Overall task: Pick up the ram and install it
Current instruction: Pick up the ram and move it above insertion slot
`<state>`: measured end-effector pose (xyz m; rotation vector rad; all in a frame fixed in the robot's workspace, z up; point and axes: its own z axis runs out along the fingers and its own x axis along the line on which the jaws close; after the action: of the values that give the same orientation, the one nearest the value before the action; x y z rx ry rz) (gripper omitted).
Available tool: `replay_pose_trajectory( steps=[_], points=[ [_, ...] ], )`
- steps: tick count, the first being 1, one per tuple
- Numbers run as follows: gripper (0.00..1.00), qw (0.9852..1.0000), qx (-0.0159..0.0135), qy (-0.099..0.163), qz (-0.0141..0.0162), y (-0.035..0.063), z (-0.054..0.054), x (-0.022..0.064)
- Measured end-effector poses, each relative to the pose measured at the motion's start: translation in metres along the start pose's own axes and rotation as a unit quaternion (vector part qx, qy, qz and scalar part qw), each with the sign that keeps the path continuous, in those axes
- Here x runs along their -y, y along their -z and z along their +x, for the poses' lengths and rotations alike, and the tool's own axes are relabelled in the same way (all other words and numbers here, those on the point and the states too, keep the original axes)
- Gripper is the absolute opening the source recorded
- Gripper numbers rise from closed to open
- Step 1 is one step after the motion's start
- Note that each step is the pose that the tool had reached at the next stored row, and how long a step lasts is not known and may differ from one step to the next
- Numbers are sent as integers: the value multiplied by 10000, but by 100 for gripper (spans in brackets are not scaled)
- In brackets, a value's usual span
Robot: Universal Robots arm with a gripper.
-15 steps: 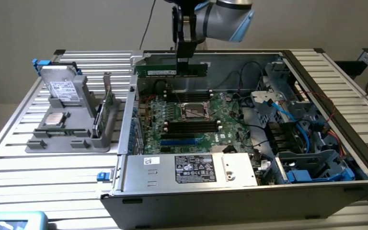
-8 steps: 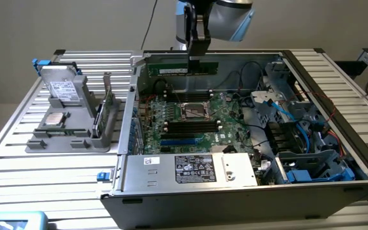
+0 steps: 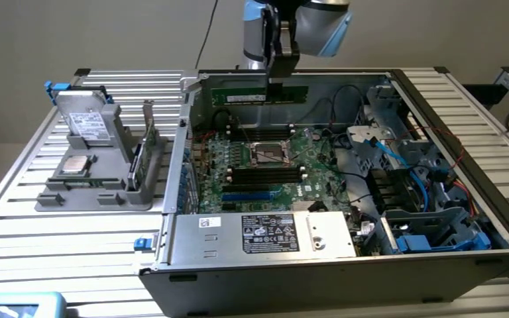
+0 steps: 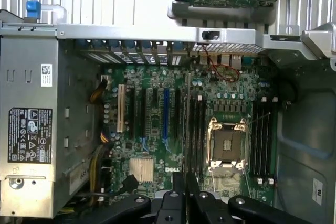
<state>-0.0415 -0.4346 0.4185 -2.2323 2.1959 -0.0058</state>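
Green ram [image 3: 241, 97] is in my grip, upper middle of the exterior view, hanging over the far side of the open computer case [image 3: 325, 286].

- End effector [image 3: 278, 86]: closed almost fully, fingers pinching the stick near its middle from above. Nothing else is touched.
- Ram sits level with its long side across the frame and its label face towards the camera. Held by the upper edge, the lower contact edge is left free; I judge that is why the grip is there.
- Case lies on its side, open face up, so the motherboard [image 3: 277, 169] faces me. The wrist view looks straight down on it.
- Black memory slots [image 4: 261, 135] run in rows on both sides of the processor socket [image 4: 227, 142]. The stick looks clear of all of them and is not seated.
- Power supply [image 3: 264, 233] fills the near end of the case, apart from the slots.
- Grey holder [image 3: 95, 193] stands on the slatted desk [image 3: 51, 238] at the exterior view's left, keeping other parts upright.
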Motion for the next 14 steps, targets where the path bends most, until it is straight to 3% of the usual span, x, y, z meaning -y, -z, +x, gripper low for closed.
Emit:
replay_pose_trajectory(
  steps=[6, 14],
  points=[
    [13, 10000, 0, 0, 0, -36, -49, 25],
    [13, 10000, 0, 0, 0, -155, -198, 105]
  ],
)
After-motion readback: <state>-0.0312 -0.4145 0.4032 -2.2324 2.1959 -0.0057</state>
